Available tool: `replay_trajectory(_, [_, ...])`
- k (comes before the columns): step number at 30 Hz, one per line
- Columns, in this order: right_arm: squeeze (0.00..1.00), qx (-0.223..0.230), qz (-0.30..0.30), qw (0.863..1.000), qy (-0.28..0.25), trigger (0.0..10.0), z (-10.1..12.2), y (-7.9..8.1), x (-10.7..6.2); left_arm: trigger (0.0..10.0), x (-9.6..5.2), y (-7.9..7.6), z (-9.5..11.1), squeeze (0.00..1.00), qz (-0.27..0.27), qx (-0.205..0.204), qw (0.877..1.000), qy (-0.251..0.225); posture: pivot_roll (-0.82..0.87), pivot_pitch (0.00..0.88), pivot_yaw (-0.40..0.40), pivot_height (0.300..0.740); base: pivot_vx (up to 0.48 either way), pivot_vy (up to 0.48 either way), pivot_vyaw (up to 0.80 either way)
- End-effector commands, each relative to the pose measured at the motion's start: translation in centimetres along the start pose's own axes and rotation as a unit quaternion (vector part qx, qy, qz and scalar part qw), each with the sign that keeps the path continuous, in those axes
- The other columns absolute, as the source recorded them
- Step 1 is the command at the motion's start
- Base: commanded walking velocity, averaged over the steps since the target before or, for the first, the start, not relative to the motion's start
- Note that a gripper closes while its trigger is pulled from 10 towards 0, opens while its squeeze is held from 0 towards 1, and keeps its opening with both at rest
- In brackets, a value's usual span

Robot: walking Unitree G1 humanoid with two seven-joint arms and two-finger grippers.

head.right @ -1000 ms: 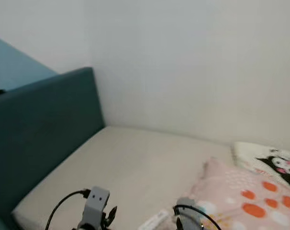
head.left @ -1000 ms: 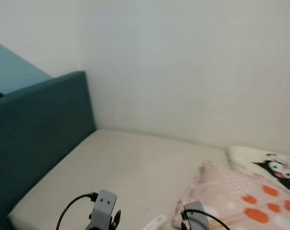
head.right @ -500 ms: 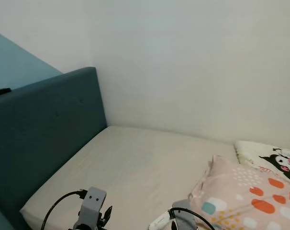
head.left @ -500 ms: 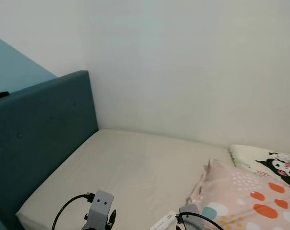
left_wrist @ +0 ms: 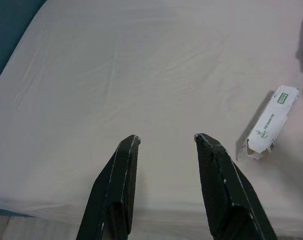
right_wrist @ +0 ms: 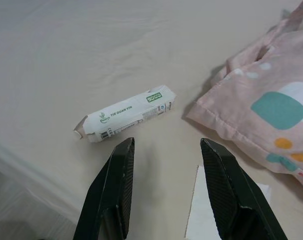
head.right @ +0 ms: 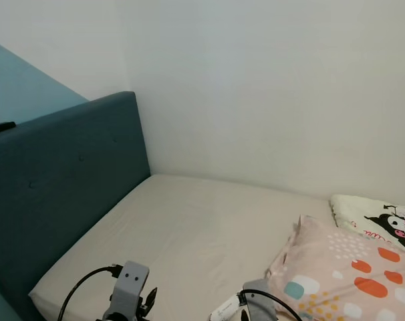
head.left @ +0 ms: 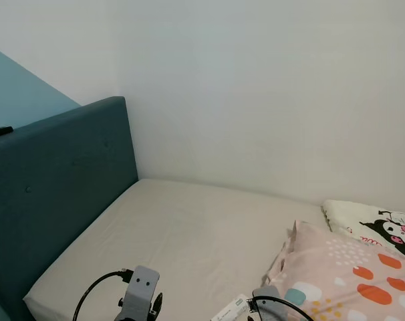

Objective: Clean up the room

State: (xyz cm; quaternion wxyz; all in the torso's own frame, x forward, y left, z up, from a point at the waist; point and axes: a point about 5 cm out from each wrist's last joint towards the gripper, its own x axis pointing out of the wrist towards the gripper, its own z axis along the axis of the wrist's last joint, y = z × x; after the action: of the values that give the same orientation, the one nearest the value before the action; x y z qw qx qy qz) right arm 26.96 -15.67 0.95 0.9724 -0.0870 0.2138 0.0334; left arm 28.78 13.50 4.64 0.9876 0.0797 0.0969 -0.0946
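Carton [right_wrist: 124, 115], a crumpled white one with green print, was lying flat on the beige bed sheet [head.left: 182, 227], near the edge of the mattress and just beside the pink spotted pillow [right_wrist: 271, 105]. Right gripper [right_wrist: 166, 145] hovered right above it with its fingers spread wide, not touching it. A white slip of paper [right_wrist: 204, 210] sat on the sheet by that pillow too. Left gripper [left_wrist: 164, 140] hung over bare sheet, well apart from the carton, also spread wide. Teal headboard [head.left: 55, 187] ran along the robot's left, and a cartoon-print pillow [head.left: 379, 227] sat against the white wall [head.left: 269, 93].
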Motion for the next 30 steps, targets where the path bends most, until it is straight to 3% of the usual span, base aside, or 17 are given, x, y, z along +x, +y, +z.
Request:
replay_trajectory(1, [0.00, 0.006, 0.003, 1.000, 0.005, 10.0, -0.29, 0.18, -0.20, 10.0, -0.32, 0.00, -0.56, 0.00, -0.003, 0.003, 1.000, 0.008, -0.03, 0.070, 0.018, 0.700, 0.000, 0.000, 0.00])
replay_trajectory(17, [0.00, 0.012, 0.002, 1.000, 0.004, 10.0, -0.20, 0.22, -0.17, 10.0, -0.28, -0.03, -0.41, 0.00, -0.011, 0.003, 1.000, 0.005, -0.03, 0.066, 0.021, 0.643, 0.000, 0.000, 0.00])
replay_trajectory(30, [0.00, 0.002, -0.004, 1.000, 0.005, 10.0, -0.53, -0.24, -0.40, 10.0, -0.68, -0.25, -0.62, 0.00, -0.027, 0.007, 1.000, 0.007, -0.02, 0.076, 0.020, 0.643, 0.000, 0.000, 0.00])
